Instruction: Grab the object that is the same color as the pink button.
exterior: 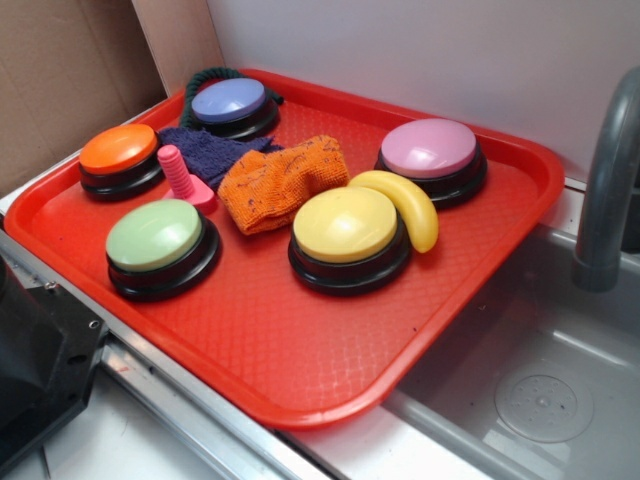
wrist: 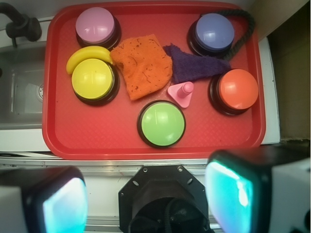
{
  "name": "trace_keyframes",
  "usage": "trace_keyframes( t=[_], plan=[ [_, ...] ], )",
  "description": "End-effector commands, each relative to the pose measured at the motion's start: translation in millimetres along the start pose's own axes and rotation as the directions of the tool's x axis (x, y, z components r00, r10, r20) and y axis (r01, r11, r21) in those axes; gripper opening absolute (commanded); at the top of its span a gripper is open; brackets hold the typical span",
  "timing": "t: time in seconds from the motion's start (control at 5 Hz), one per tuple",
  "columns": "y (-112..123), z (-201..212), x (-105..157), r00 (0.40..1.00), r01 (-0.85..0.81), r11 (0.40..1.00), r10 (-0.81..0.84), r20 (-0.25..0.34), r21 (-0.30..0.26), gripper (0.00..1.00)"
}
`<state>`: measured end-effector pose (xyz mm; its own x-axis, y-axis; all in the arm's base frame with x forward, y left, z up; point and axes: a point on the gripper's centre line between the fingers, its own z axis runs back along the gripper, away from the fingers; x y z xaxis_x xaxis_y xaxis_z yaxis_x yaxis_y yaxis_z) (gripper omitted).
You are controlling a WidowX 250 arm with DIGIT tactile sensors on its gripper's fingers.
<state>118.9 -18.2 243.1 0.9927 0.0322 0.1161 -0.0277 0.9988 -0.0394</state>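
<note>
In the wrist view we see our jaws spread wide apart with nothing between them, the two pads (wrist: 63, 204) blurred and glowing pale blue-green at the bottom corners, hanging over the near edge of the worktop (wrist: 97, 167) and well short of everything on the tray. Beyond them lies the red tray (wrist: 63, 131), and the nearest thing on it is the green button (wrist: 161, 124). Just past that stands the pink bolt (wrist: 182, 93), upright on its wide flat head with the ribbed shaft pointing up; in the exterior view the bolt (exterior: 183, 177) stands between the green button (exterior: 158, 240) and the orange button (exterior: 118, 155), at the edge of the purple cloth (exterior: 215, 150). The orange cloth (wrist: 143, 65) lies crumpled in the middle of the tray, touching the purple cloth (wrist: 197, 65). The orange button (wrist: 237, 90) sits near the tray's right rim in the wrist view, and the purple-blue button (wrist: 214, 33) sits in the far corner beside a dark rope (wrist: 247, 24). On the other side we see the yellow button (wrist: 92, 80) with a banana (wrist: 85, 54) curled against it, and farther off the pink button (wrist: 95, 26), well apart from the bolt. Left of the tray is a sink (wrist: 22, 90) with a dark tap (wrist: 22, 24).
</note>
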Motion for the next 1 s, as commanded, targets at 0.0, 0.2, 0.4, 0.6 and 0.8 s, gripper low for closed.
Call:
trace_keyframes(
  t=[0.0,0.2,0.4,0.6,0.8],
  plan=[
    [0,0,0,1.0,0.0,1.0,0.0,0.0,0.0,1.0],
    [11,-14,10,0.993,-0.114,0.993,0.114,0.004,-0.003,1.0],
    [23,-27,20,0.976,-0.216,0.976,0.217,0.013,-0.039,1.0],
    [35,-43,26,0.949,-0.312,0.949,0.313,0.024,-0.042,1.0],
    [48,-62,33,0.899,-0.433,0.902,0.432,0.068,-0.009,1.0]
  ],
)
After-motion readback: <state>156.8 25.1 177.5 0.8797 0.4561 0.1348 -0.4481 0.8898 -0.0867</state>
